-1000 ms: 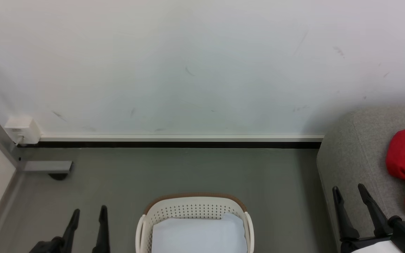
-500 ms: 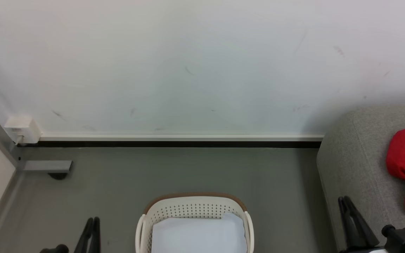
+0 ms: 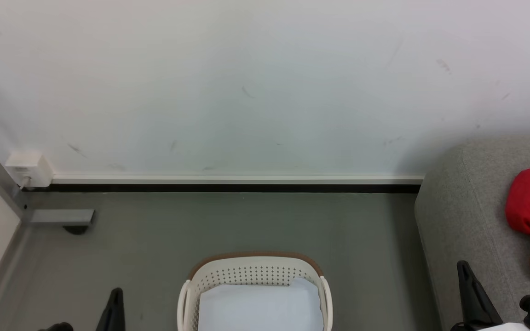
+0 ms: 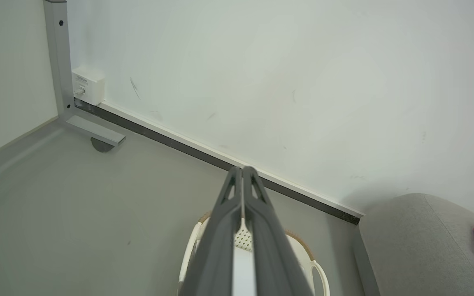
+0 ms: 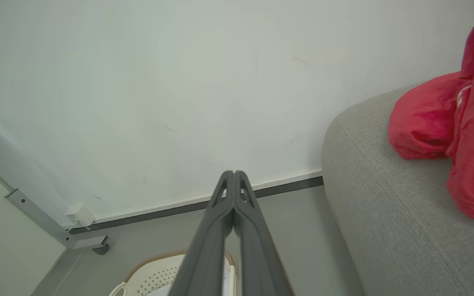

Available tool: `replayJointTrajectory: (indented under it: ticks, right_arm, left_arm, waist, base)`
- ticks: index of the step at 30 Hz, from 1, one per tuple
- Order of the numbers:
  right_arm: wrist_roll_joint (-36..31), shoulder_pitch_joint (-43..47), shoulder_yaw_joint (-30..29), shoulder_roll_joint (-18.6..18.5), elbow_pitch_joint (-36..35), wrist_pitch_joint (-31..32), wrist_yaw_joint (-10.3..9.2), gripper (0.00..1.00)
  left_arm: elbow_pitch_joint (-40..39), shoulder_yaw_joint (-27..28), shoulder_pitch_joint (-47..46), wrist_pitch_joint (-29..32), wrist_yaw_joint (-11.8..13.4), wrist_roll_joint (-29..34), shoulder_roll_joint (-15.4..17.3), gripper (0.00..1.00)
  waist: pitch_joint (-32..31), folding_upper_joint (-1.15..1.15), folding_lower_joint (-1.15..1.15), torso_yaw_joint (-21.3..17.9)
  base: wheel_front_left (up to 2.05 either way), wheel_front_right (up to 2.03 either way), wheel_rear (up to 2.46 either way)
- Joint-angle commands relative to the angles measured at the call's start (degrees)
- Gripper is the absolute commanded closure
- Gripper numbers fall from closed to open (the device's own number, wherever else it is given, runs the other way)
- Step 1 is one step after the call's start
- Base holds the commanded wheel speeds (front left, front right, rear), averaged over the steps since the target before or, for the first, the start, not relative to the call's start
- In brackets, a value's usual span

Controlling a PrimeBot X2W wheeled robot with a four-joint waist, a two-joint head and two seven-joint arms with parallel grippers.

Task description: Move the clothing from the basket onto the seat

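1. Red clothing (image 5: 434,119) lies bunched on the grey seat (image 5: 385,213), near its rounded end. The right wrist view brings it close, showing soft, fleecy folds and a sliver of white trim.
2. In the head view, the clothing sits at the far right edge and is cut off there, well apart from the basket (image 3: 251,275).
3. The basket stands on the floor (image 3: 246,220) near the seat's end. It is oval and made of cream plastic, with walls dotted with small holes, a brown rim and white side handles. A flat, pale blue-white pad (image 3: 260,305) lies inside it.
4. In the left wrist view, the left gripper (image 4: 242,172) has its two long dark fingers pressed together tip to tip, closed and empty. The basket shows behind them.
5. In the right wrist view, the right gripper (image 5: 233,174) is likewise closed, holding nothing. It is beside the seat's end and apart from the clothing.
6. The seat's fabric is a coarse, even weave with rounded edges. The floor is smooth grey-green.
7. The wall (image 3: 246,92) is matt white with faint scuffs, and a dark skirting strip (image 3: 228,188) with a white top runs along its foot.
8. The left wrist view shows the corner clearly, with a grey metal post (image 4: 58,61) on a flat foot and a small white box (image 4: 88,86) beside it.
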Motion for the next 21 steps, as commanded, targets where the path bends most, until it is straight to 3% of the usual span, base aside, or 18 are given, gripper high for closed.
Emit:
replayJointTrajectory:
  ticks: [1, 21]
  right_arm:
    - [2.3, -1.2, -0.7, -0.2, -1.0, 0.5, -0.02, 1.0]
    - [17.1, -1.9, -3.5, 0.6, -1.7, 4.9, -0.04, 1.0]
  left_arm:
    - [-1.0, 0.1, -1.6, 0.5, -0.3, -2.8, 0.3, 1.0]
    - [-1.6, 0.5, -3.1, 4.8, -0.8, -19.8, 0.4, 1.0]
  waist:
    - [0.0, 0.0, 0.0, 0.0]
    - [0.2, 0.0, 0.0, 0.2]
  base:
    - [0.0, 0.0, 0.0]
    - [0.0, 0.0, 0.0]
